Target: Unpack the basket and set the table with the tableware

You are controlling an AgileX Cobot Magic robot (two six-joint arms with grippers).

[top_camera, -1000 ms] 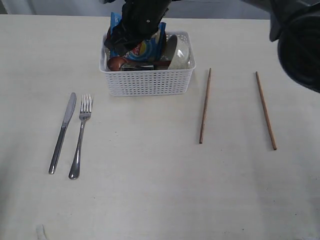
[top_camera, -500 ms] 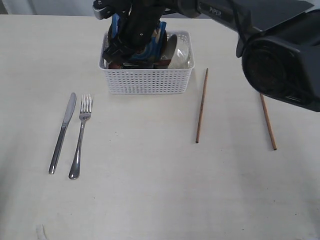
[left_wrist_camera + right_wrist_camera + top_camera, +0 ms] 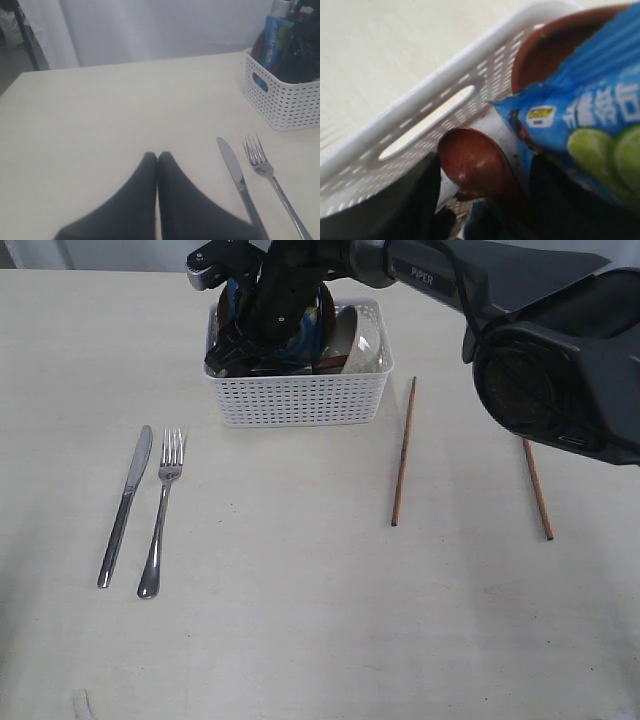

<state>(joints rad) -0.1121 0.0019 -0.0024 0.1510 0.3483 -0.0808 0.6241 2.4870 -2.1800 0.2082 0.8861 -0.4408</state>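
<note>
Right hand [image 3: 485,172] is hanging inside the basket [image 3: 300,400], at the end by the handle cutout. Its fingers [image 3: 415,200] are standing apart, gripping nothing. The dark red spoon [image 3: 470,160] is lying between the two fingers. Whether either finger is touching it cannot be told. The blue chip bag [image 3: 590,115] is leaning just beside the hand, with the brown plate [image 3: 555,45] standing behind the bag. The bowl [image 3: 362,340] is sitting at the far end of the basket from the hand.

Left hand [image 3: 157,155] is hovering well above the bench [image 3: 300,620] with its fingers pressed together, holding nothing. The knife [image 3: 125,505] and fork [image 3: 163,510] are lying side by side near it, and the basket is standing beyond them. Two chopsticks [image 3: 403,452] [image 3: 536,490] are lying on the bench, well apart from both hands.
</note>
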